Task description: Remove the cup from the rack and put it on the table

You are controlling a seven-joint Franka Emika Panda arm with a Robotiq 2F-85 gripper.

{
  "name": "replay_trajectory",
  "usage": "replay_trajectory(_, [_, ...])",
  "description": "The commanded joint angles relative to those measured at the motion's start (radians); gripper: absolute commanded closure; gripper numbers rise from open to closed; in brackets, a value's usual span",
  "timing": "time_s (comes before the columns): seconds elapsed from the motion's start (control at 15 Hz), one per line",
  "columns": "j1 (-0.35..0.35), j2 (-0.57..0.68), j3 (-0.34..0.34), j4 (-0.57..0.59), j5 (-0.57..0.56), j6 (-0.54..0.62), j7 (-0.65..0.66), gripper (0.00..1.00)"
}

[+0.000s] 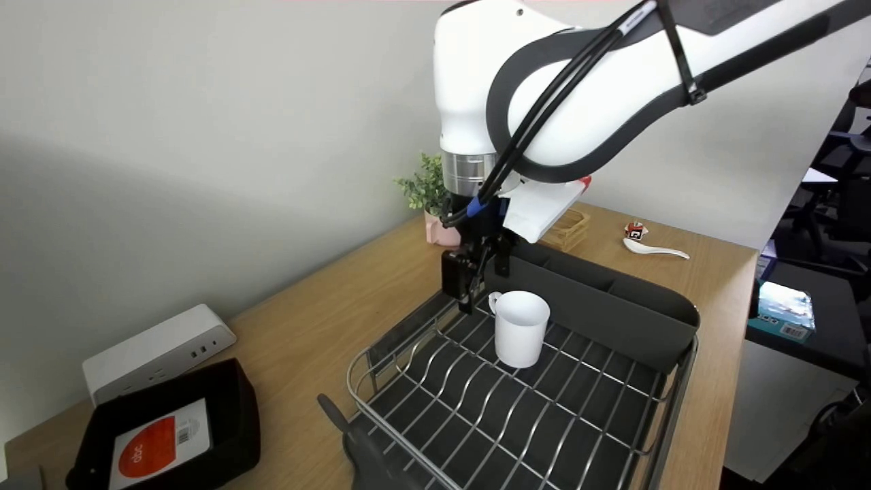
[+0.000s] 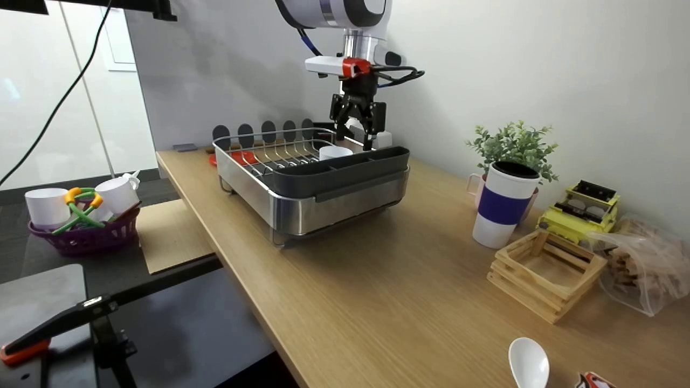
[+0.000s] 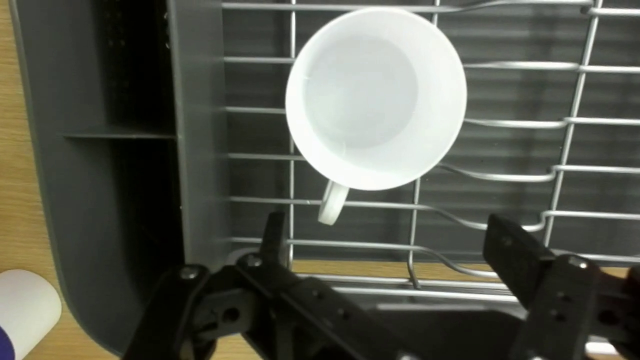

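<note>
The gripper [image 3: 385, 232] is gaping wide, empty; a crooked descent could snag the handle [image 3: 332, 205]. The cup [image 3: 376, 100] (wrist view, upper centre) would then topple.

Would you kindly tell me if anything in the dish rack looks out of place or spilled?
I see nothing spilled there. Slightly odd, perhaps: the white cup stands mouth up in the dish rack, whereas cups usually drain mouth down.

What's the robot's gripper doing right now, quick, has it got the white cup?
Gripper: open, its fingers apart, holding nothing; the white cup stands upright in the rack.
</note>
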Motion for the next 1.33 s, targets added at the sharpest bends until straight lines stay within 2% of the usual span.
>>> replay_trajectory(0.0, [-0.01,0.0,0.002,-0.008,0.014,-0.006,-0.013,0.0])
replay_trajectory(0.8, [-0.022,0.039,-0.005,0.005,0.01,-0.024,-0.031,0.0])
replay_trajectory(0.87, [-0.024,0.041,-0.004,0.006,0.011,-0.024,-0.034,0.25])
replay_trajectory(0.93, [-0.024,0.043,-0.003,0.007,0.011,-0.025,-0.036,0.26])
replay_trajectory(1.27, [-0.019,0.045,-0.003,0.014,0.01,-0.033,-0.032,0.62])
